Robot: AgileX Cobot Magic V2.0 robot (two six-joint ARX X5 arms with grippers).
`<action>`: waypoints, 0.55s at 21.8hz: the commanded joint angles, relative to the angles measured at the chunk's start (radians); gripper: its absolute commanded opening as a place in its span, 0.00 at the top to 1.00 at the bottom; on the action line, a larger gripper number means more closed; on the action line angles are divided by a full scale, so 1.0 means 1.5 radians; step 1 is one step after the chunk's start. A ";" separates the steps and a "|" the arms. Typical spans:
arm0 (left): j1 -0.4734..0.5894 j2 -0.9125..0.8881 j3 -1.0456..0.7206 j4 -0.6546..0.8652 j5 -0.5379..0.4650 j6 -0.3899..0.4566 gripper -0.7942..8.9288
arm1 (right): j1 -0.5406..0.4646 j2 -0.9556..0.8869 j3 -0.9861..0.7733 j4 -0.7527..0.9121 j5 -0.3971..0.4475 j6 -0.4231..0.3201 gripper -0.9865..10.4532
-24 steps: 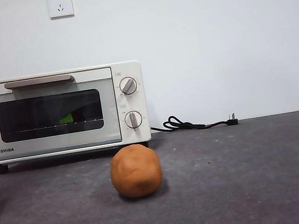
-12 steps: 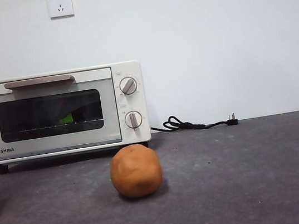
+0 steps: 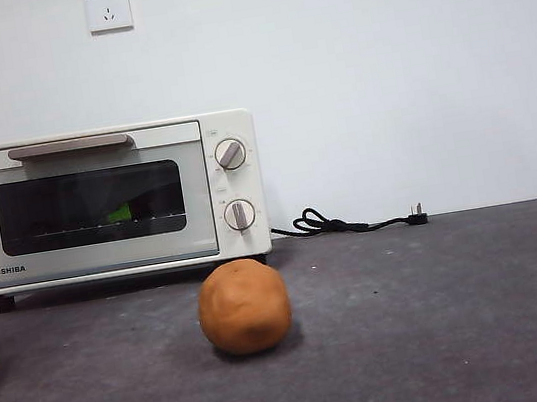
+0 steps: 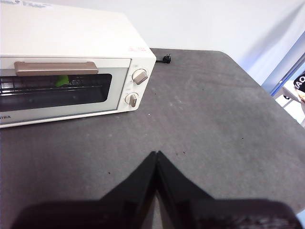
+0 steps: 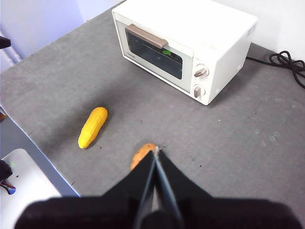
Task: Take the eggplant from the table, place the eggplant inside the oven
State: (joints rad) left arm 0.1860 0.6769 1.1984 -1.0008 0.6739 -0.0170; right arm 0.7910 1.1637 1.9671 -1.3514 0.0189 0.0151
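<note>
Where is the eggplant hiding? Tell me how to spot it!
Find the cream-white oven at the back of the table. Look through its dark glass door, which is shut: the eggplant lies inside on the wire rack. Only its bright green cap shows clearly, unlike the orange-brown lump and the yellow vegetable lying out on the table.

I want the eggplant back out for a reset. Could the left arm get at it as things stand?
Probably not directly. The dark purple eggplant with its green cap lies inside the cream-white toaster oven, behind the shut glass door. The left pincer is shut, well back from it.
</note>
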 commanded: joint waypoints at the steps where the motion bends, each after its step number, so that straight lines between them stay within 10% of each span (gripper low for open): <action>1: -0.003 -0.004 -0.003 0.016 0.005 0.018 0.92 | 0.001 0.000 0.001 -0.013 0.001 0.007 0.91; 12: -0.003 -0.120 -0.027 0.226 -0.046 0.154 0.92 | 0.001 0.000 0.001 -0.013 0.001 0.007 0.91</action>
State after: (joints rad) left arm 0.1856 0.5163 1.1725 -0.6838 0.6052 0.1436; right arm 0.7910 1.1637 1.9671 -1.3514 0.0189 0.0151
